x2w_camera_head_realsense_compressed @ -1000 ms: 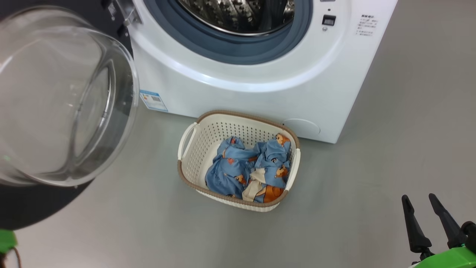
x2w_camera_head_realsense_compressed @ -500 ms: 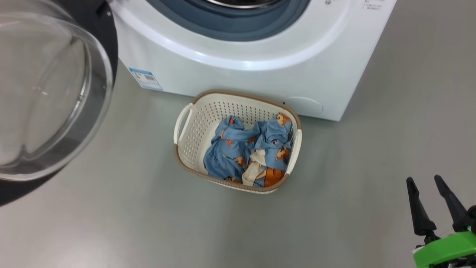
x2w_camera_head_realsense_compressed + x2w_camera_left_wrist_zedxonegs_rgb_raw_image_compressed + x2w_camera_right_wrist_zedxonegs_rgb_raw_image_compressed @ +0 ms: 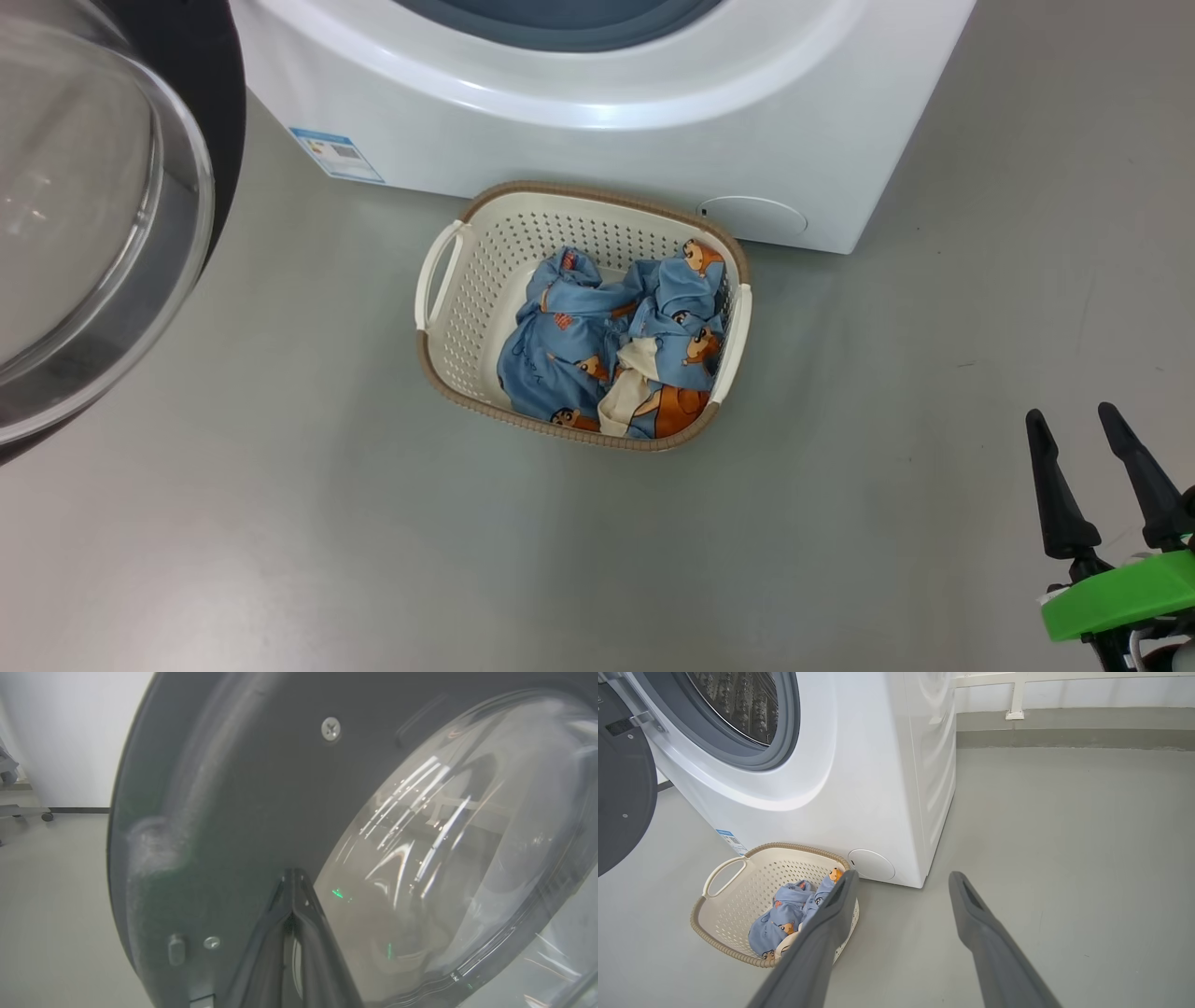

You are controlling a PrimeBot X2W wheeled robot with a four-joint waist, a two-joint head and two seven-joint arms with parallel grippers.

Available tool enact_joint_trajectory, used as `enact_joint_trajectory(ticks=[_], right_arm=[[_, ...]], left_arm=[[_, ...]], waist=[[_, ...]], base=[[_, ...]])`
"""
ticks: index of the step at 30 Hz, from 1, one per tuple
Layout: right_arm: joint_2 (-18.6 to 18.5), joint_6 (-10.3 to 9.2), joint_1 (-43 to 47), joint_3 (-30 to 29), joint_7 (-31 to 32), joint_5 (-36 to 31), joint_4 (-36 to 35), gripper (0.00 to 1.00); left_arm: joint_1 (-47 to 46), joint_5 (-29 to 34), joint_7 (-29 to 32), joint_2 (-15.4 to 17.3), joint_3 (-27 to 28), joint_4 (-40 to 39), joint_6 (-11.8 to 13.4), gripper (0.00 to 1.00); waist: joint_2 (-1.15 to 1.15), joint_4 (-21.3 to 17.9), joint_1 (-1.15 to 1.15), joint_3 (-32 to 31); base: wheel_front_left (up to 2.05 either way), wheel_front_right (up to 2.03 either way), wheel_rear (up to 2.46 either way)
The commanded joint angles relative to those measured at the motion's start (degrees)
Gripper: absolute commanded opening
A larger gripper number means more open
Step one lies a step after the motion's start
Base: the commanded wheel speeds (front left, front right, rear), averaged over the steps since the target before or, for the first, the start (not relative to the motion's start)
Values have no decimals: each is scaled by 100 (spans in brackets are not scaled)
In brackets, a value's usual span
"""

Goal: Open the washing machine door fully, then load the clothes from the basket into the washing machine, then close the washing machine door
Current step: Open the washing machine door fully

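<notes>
The washing machine point(image 3: 597, 140) stands at the top of the head view, and its door point(image 3: 84, 205) hangs swung open at the left, glass bowl bulging toward me. On the floor just in front of it sits the basket point(image 3: 467, 280) with the clothes point(image 3: 607, 345), blue bear-print fabric, bundled in its right half. My right gripper point(image 3: 1071, 412) is open and empty above the floor, well right of the basket. In the right wrist view it point(image 3: 903, 873) points at the machine's lower corner, with the basket point(image 3: 738, 891) to its left. My left gripper point(image 3: 293, 873) is shut, tips close against the door's dark inner rim point(image 3: 233, 788).
Grey floor surrounds the basket on the near and right sides. A round filter cover point(image 3: 752, 217) and a blue label point(image 3: 334, 154) mark the machine's lower front. The steel drum point(image 3: 738, 704) stands exposed. A wall rail point(image 3: 1015, 695) runs behind; a wheeled base point(image 3: 28, 812) stands far left.
The head camera has tipped downward, so the machine, basket and right gripper have all slid up the picture and the drum opening has left it. The door has swung further open; the machine and basket themselves have not visibly moved.
</notes>
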Motion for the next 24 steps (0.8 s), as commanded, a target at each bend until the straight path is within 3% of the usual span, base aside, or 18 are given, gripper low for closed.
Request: enact_joint_trajectory(ticks=[1,8,13,15,18,20,24], right_arm=[[-95,17,-41,113,-70,-55,-124,100],[-48,17,25,170,-70,-19,-32,100],[-18,17,108,213,-70,33,32,100],[-19,17,154,236,-70,61,55,100],[-11,17,233,254,-70,96,84,100],[4,17,276,273,-70,116,91,100],[27,17,352,305,-70,155,116,100]], left_arm=[[-60,65,-29,463,141,-82,-10,0],[155,65,-29,264,213,-214,-77,0],[617,-41,-29,-141,101,-641,-102,0],[839,-155,-29,-289,-109,-850,-104,14],[1200,-392,-29,-456,-462,-1158,-106,44],[1472,-509,-29,-534,-724,-1386,-106,56],[2020,-638,-29,-603,-1247,-1810,-107,99]], waist=[[0,-9,0,-12],[0,-3,0,-321],[0,34,0,-609],[0,58,0,-724],[0,86,0,-898],[0,79,0,-1011],[0,34,0,-1213]], base=[[0,0,0],[0,0,0],[0,0,0],[0,0,0],[0,0,0],[0,0,0],[0,0,0]])
